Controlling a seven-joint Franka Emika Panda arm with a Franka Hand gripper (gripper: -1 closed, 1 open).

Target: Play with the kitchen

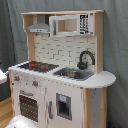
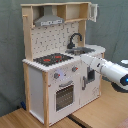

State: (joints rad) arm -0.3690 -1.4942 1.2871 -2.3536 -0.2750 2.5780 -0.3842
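The tall white and light-wood toy play kitchen (image 2: 62, 65) stands on pale wooden tabletops (image 2: 20, 120) before a grey-green curtain (image 2: 10, 50), upright and filling the middle of both exterior views; in the second exterior view the white robot arm (image 2: 107, 70) reaches in from the second exterior view's right, its front end in the air, well out in front of the kitchen; the gripper (image 2: 80, 61) itself is lost against the white front, and I cannot tell whether its pincer is apart, together or clamped on anything. By my reading the step in hand is an approach to the knob row or to the oven door with its dark barred window (image 2: 64, 96) just below; the next move would call for a careful line-up on one small knob or on the door's handle, then a turn or a pull, without pushing the light cabinet backwards. Around it: the black curved faucet (image 1: 86, 57) rises over the steel sink (image 1: 72, 73); the black stove top with red rings (image 1: 37, 65) lies beside the sink; a grey hood (image 1: 38, 27) and a white-framed upper cabinet (image 1: 67, 24) sit above; the overhanging rounded counter end (image 1: 102, 80) is what stands nearest the arm's path.
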